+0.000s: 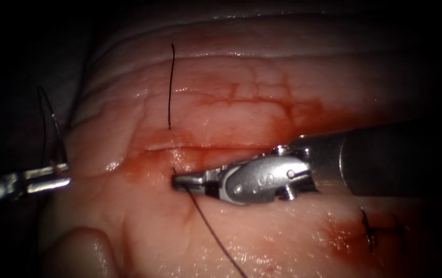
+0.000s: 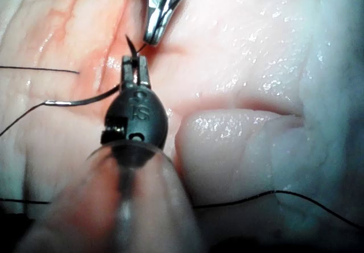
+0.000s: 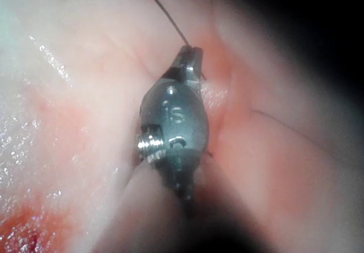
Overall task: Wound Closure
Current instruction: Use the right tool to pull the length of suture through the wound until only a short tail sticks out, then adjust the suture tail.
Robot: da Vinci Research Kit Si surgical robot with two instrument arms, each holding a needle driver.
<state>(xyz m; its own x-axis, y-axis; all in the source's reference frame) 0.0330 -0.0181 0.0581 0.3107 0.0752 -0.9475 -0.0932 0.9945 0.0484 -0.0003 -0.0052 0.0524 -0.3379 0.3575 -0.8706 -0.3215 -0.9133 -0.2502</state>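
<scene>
needle (image 1: 58, 139) is gripped upright in the closed left tool (image 1: 58, 177), well left of the cut (image 1: 190, 148); thread (image 1: 210, 231) is clamped by the closed right tool (image 1: 180, 181) at the cut.

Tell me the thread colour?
Black. The thread shows best in the endoscope view, lying dark against the pale pink tissue above the cut.
</scene>
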